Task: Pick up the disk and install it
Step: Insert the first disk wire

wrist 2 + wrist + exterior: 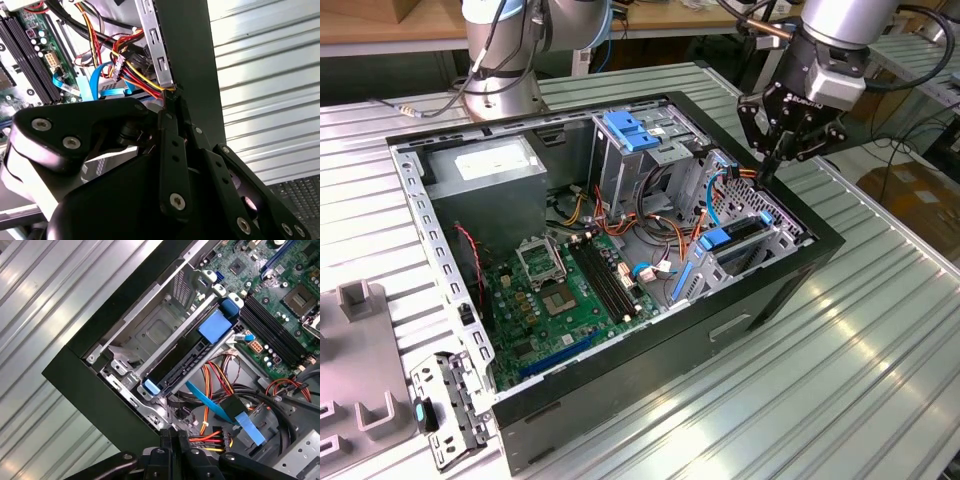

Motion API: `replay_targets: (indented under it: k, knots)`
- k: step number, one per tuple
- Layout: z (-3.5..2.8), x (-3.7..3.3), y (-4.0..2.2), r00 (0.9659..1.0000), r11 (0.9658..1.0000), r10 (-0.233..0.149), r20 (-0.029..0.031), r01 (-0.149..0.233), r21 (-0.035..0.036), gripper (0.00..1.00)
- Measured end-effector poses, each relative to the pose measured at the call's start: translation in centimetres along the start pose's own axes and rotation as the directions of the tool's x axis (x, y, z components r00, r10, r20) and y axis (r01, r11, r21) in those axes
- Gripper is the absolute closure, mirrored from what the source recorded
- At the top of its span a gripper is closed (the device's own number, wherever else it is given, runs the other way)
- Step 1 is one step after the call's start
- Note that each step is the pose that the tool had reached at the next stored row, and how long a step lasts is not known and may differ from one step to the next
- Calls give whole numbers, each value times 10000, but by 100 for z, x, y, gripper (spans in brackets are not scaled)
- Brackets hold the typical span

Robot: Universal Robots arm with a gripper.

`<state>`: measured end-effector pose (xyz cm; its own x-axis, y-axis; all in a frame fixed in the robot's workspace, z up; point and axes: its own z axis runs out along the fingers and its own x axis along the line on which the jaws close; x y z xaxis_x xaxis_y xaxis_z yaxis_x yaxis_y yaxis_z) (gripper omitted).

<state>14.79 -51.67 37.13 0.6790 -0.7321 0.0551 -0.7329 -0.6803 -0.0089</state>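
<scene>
The disk [733,238] sits on edge in the metal drive bay at the corner of the open computer case [760,292] on the exterior view's right, its bright-blue carrier rail facing up. The first wrist view shows the disk [186,359] slotted between the bay's walls, with a blue tab at one end. My gripper [770,172] hangs just above the case's rim, a little behind the bay, shut with coloured wires between its fingers. Both wrist views show the gripper [170,100] [175,436] with fingers closed on a bundle of coloured wires.
Inside the case are a green motherboard [555,290], a power supply [485,165] and a tall metal cage with a blue latch [630,130]. Orange and yellow wires [620,215] and blue cables cross the middle. A grey fixture [355,350] and a bracket lie at the left.
</scene>
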Motion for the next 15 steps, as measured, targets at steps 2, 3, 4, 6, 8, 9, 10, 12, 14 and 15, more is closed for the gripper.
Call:
replay_targets:
  k: [2, 3, 4, 6, 8, 9, 10, 12, 14, 15]
  knots:
    - [1, -1, 0, 9996, 9996, 268, -3, -268, -15, 83]
    - [2, -1, 1, 9991, 9991, 431, -4, -431, -24, 83]
    - [2, -2, 1, 9984, 9984, 564, -6, -564, -31, 83]
    - [4, -2, 2, 9968, 9968, 799, -8, -799, -44, 83]
    - [4, -3, 2, 9951, 9951, 989, -11, -989, -54, 83]
    - [5, -3, 3, 9940, 9940, 1097, -13, -1097, -60, 83]
    - [8, -5, 5, 9903, 9903, 1387, -17, -1387, -75, 83]
    - [10, -7, 6, 9848, 9848, 1735, -24, -1735, -95, 83]
    - [12, -8, 8, 9805, 9804, 1966, -28, -1966, -107, 83]
    - [14, -9, 9, 9766, 9765, 2152, -32, -2152, -117, 83]
